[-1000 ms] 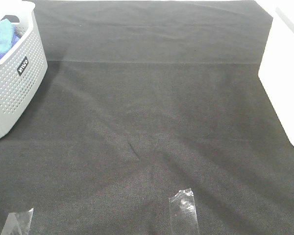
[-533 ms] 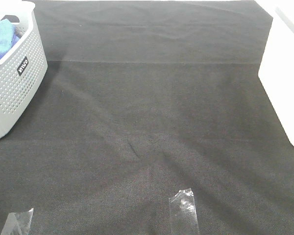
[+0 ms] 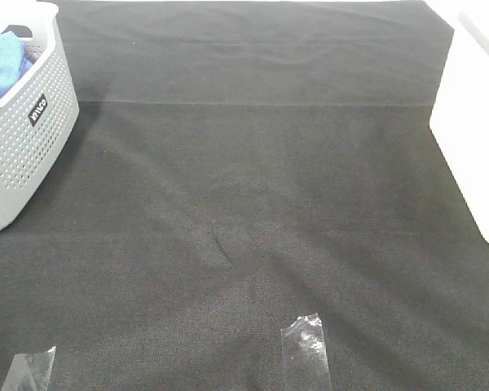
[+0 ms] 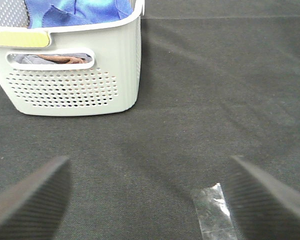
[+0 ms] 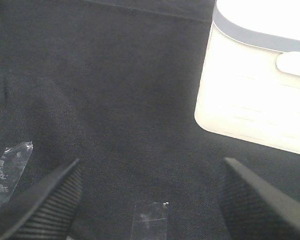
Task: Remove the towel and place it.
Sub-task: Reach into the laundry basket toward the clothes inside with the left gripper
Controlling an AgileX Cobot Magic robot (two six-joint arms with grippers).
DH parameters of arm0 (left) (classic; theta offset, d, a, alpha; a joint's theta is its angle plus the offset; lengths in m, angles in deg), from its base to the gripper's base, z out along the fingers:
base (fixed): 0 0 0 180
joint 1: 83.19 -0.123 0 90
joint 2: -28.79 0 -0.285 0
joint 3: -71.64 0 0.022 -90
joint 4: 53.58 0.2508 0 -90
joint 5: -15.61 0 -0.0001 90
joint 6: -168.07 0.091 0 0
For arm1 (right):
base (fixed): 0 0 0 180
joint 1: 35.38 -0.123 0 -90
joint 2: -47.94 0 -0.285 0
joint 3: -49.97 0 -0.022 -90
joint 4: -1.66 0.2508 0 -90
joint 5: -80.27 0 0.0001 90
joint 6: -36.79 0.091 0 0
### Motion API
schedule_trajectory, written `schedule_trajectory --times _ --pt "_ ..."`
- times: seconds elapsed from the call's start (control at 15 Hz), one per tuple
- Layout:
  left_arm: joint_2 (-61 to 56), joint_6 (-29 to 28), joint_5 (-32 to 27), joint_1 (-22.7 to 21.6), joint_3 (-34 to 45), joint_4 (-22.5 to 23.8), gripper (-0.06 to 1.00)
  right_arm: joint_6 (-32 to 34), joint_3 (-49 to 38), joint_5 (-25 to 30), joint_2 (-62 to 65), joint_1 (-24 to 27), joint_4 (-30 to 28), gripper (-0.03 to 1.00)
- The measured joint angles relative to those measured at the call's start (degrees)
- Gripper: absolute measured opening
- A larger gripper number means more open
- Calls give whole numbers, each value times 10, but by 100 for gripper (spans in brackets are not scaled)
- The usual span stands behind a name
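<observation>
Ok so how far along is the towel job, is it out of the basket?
Nothing looks done yet: the towel is bunched inside the grey basket. Nothing is in hand: the left fingers and right fingers are spread open above the black mat. Left to do: reach in, grasp the towel, lift it out, place it.

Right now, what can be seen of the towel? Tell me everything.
The towel is a bright blue, plush-looking cloth, crumpled in a heap inside the grey perforated basket at the far left of the table. Only its upper folds show above the rim; its outline, edges and any tag are hidden. It rests against the basket's inner wall, seemingly over other fabric glimpsed through the handle slot. The left gripper, jaws wide open, is short of the basket, not touching it.
</observation>
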Motion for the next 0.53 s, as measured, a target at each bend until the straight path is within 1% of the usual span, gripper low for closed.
schedule_trajectory --times 0.13,0.27,0.33,0.47,0.53 --pt "0 1 0 0 0 9 98 0 0 0 0 0 0 75" --pt "2 1 0 0 -7 9 99 0 0 0 0 0 0 75" --pt "21 1 0 0 -23 13 99 0 0 0 0 0 0 75" --pt "117 6 -1 0 -83 42 99 0 0 0 0 0 0 75" --pt "183 23 -8 0 -123 56 99 0 0 0 0 0 0 75"
